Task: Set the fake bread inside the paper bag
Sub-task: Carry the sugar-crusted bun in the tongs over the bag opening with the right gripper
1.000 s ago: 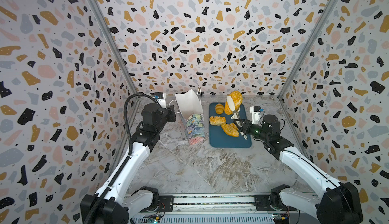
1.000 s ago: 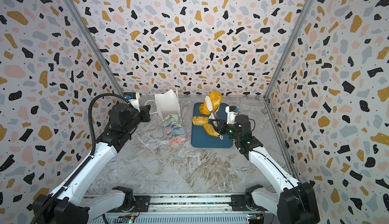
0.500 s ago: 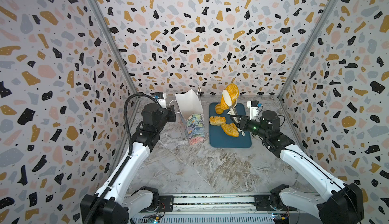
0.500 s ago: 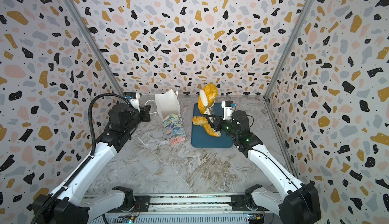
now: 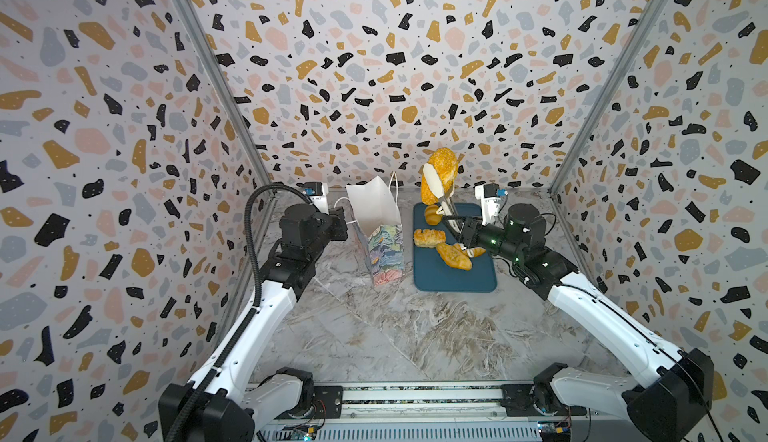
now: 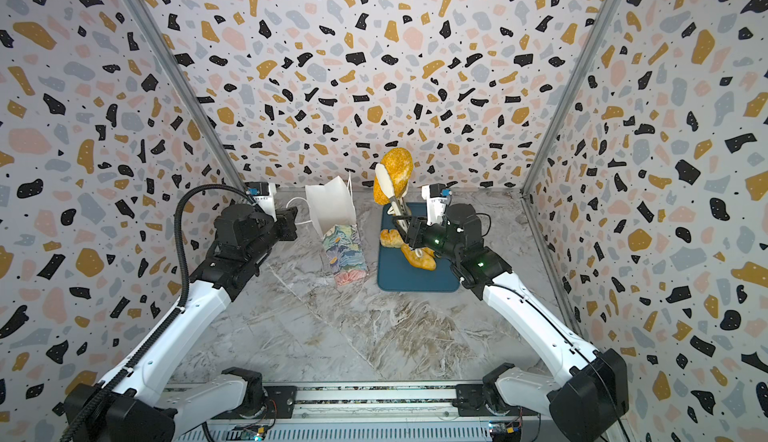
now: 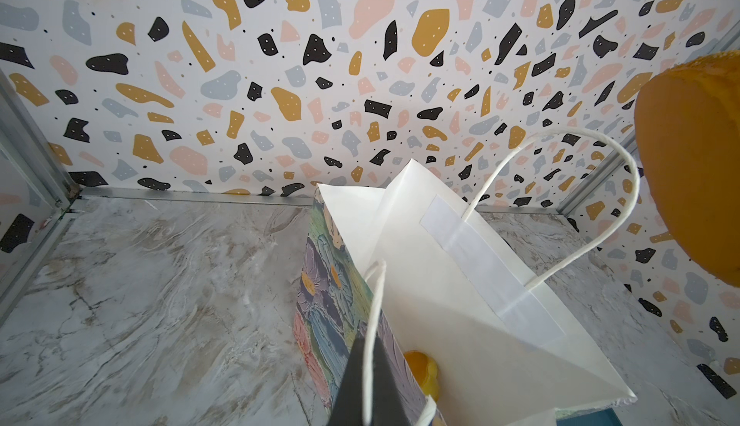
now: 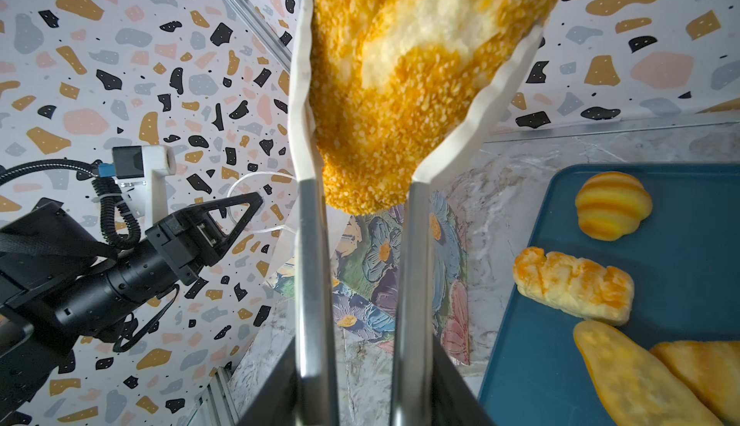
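My right gripper (image 8: 356, 396) is shut on metal tongs (image 8: 316, 284), and their white tips clamp the big crumbed loaf of fake bread (image 5: 442, 170) in the air above the tray's back edge, just right of the paper bag (image 5: 380, 236). The floral bag stands upright, its white inside open. My left gripper (image 7: 370, 384) is shut on its near cord handle (image 7: 372, 324). One orange bread (image 7: 420, 368) lies inside the bag. A ridged roll (image 8: 612, 204), a rectangular pastry (image 8: 572, 284) and two oblong loaves (image 8: 640, 384) lie on the tray.
The dark-blue tray (image 5: 457, 278) lies flat right of the bag on the marble floor. Terrazzo-patterned walls close in the back and both sides. The bag's far cord handle (image 7: 580, 212) arches above its rim, close to the held loaf (image 7: 692, 172).
The right arm has carried the loaf in the tongs upward and to the left, nearer the bag's mouth. The left arm and the bag have stayed put.
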`<action>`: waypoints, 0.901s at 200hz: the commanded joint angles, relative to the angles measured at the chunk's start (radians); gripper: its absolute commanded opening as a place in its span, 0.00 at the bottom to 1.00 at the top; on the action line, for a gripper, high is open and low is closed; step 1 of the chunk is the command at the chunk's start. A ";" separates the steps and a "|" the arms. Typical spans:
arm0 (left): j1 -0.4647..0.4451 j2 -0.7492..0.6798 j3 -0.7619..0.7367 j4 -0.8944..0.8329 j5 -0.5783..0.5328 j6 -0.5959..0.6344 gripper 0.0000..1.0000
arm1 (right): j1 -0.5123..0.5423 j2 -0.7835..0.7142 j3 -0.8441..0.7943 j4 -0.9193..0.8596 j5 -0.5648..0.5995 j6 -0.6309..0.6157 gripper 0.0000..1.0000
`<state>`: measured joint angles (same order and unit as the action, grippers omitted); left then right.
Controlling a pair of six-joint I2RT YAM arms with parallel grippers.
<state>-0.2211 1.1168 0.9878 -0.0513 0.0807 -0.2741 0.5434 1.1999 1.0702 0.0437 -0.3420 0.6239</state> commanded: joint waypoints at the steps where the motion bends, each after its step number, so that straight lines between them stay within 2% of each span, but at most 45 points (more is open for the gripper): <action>1: -0.006 -0.011 0.003 0.014 0.008 0.007 0.00 | 0.024 -0.009 0.087 0.021 0.032 -0.050 0.32; 180: -0.006 -0.014 0.000 0.019 0.007 0.007 0.00 | 0.251 0.168 0.408 -0.154 0.215 -0.223 0.32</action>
<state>-0.2249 1.1168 0.9878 -0.0513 0.0811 -0.2741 0.7700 1.3697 1.3922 -0.1307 -0.1776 0.4583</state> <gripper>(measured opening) 0.046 0.419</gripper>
